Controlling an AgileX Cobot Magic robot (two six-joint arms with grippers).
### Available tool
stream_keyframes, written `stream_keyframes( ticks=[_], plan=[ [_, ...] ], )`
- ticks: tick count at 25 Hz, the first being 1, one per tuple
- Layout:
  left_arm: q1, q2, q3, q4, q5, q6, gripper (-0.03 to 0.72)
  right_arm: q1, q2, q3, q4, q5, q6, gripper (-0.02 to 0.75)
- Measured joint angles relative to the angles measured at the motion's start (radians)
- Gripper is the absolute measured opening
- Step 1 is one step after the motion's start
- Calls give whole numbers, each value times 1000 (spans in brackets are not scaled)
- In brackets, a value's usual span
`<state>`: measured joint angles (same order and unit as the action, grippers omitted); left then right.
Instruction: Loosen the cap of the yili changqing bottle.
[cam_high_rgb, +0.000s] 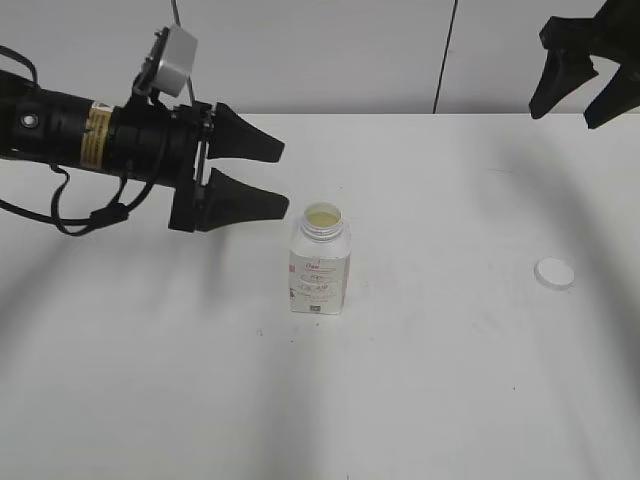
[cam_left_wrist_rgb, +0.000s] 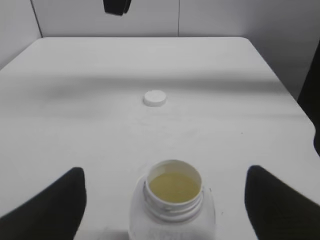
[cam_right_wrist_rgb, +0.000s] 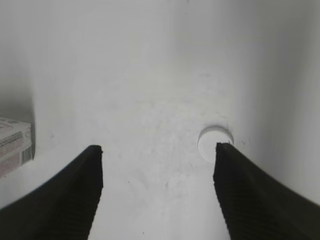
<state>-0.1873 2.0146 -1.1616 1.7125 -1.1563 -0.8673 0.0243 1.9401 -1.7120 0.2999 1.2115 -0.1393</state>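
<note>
The yili changqing bottle (cam_high_rgb: 320, 267) stands upright mid-table with its neck open and pale yellow liquid showing; it also shows in the left wrist view (cam_left_wrist_rgb: 173, 200) and at the left edge of the right wrist view (cam_right_wrist_rgb: 14, 142). The white cap (cam_high_rgb: 554, 273) lies flat on the table to the right, apart from the bottle, and shows in the left wrist view (cam_left_wrist_rgb: 155, 98) and the right wrist view (cam_right_wrist_rgb: 214, 142). My left gripper (cam_high_rgb: 280, 178) is open and empty, just left of and above the bottle. My right gripper (cam_high_rgb: 572, 108) is open and empty, high at the back right.
The white table (cam_high_rgb: 420, 400) has a far edge against a pale wall with a dark vertical seam (cam_high_rgb: 445, 55). Its right edge (cam_left_wrist_rgb: 280, 85) shows in the left wrist view.
</note>
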Motion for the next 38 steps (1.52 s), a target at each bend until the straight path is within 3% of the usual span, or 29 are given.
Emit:
stream_keyframes(
  ticks=[9,14,21,31,38],
  plan=[
    [116,-93,1,107,268,-392,591,0,-4,-92,10,1,9,545],
    [124,-112,1,123,503,-644,595,0,-34,-97,10,4,10,545],
    [124,-155,1,128,696,-881,596,0,-86,-100,10,5,11,545],
    [124,-157,1,127,832,-965,596,0,-124,-100,9,6,10,545],
    [124,-157,1,127,713,-969,593,0,-125,-100,1,6,-32,545]
  ],
)
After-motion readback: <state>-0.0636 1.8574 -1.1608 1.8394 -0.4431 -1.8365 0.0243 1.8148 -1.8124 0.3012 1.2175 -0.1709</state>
